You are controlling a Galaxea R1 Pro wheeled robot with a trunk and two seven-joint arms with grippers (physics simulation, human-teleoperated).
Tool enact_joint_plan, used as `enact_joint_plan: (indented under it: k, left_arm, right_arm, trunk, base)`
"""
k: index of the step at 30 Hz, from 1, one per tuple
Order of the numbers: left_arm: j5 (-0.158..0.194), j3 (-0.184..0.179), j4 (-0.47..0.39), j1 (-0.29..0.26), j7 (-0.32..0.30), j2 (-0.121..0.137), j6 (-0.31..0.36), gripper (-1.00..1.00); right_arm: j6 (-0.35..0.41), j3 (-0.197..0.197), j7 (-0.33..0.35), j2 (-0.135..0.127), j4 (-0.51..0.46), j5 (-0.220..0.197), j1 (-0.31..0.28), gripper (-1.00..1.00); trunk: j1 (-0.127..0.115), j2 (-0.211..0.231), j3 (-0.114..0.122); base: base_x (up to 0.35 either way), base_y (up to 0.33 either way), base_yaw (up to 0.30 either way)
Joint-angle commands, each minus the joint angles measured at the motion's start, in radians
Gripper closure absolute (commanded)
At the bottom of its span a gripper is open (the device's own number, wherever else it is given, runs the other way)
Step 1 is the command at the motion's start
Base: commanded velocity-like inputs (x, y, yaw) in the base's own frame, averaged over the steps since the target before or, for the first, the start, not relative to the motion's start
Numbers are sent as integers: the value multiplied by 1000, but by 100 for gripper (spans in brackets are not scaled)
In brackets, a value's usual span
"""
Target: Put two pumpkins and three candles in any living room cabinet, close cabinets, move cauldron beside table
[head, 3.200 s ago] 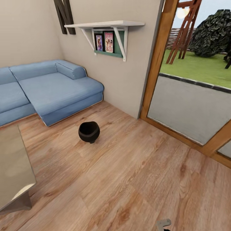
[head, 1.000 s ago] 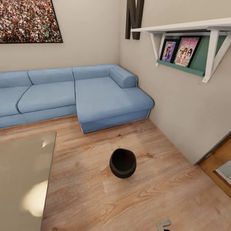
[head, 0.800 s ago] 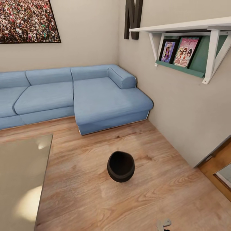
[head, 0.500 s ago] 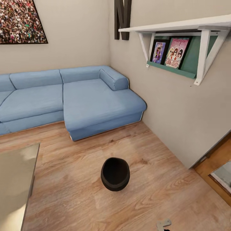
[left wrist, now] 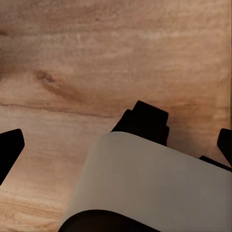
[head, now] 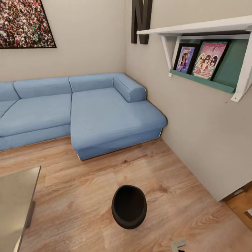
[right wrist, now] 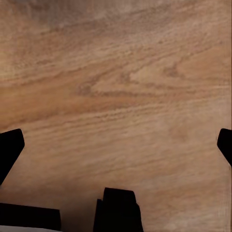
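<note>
Cauldron (head: 129, 206) stands upright on the wood floor (head: 87, 175), near and central in the head view, lower and larger in the picture than half a second ago because the camera moved. Table (head: 14, 199) corner shows at near left, well apart from it. Blue sofa (head: 87, 112) lies far left. Both grippers' fingertips, left (left wrist: 10, 147) and right (right wrist: 10, 145), are spread wide, holding nothing.

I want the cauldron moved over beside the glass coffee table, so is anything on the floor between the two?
Nothing visible stands between them. The cauldron sits upright on bare wood floor, and the stretch toward the coffee table on the robot's left shows only floorboards. The blue sofa lies farther back, off that path.
</note>
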Motion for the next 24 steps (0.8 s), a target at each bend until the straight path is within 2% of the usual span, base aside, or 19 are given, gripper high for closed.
enact_joint_plan:
  k: [1,9,14,20,24]
  left_arm:
    - [0,0,0,0,-1,0,0,-100]
    - [0,0,0,0,0,0,1,-100]
    - [0,0,-2,0,0,-1,-3,-100]
    - [2,0,-5,0,0,-2,-6,-100]
    - [0,0,-6,0,-1,-11,-5,-100]
  right_arm:
    - [0,0,0,0,0,0,0,-100]
    - [0,0,0,-2,0,0,0,-100]
    - [0,0,0,-2,0,0,0,-100]
    - [1,0,0,-3,0,0,0,-100]
    - [3,0,0,-3,0,0,0,-100]
  trunk:
    - [0,0,0]
    - [0,0,0]
    - [0,0,0]
    - [0,0,0]
    - [0,0,0]
  base:
    - [335,0,280]
    - [335,0,278]
    - [305,0,34]
    - [42,0,2]
    - [2,0,0]
